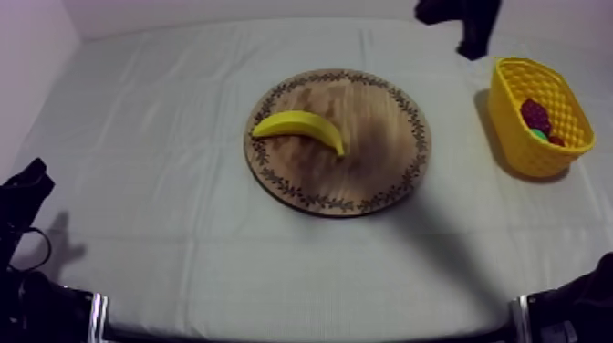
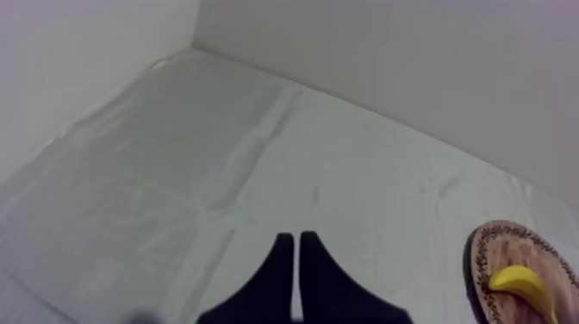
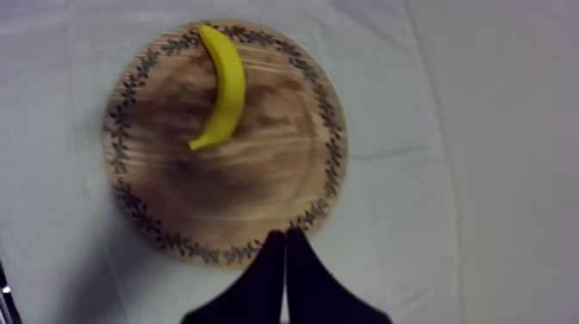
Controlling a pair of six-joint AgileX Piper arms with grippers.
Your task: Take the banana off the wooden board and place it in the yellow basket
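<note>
Logged right claw (image 3: 281, 234) with fingers pressed together in a narrow wedge, gripping nothing, pointing down at the rim of the board (image 3: 258, 181), apart from the banana (image 3: 226, 86). Logged left claw (image 2: 293, 237) likewise closed on nothing, low over bare cloth, well apart from the board's edge. Seen from above: right arm at the far right corner, near the basket (image 1: 514, 137); left claw low at the near left edge. Recorded table (image 1: 164, 182) under grey-white cloth. Found round wooden board with leaf-patterned rim near the table's middle. Found yellow basket at the right side, upright on the cloth, well apart from the board. Found banana lying flat on the board's left part, inside the rim, touching neither claw. Spotted toy fruit (image 1: 535, 115) inside the basket, dark red with a bit of green; kinds unclear.
</note>
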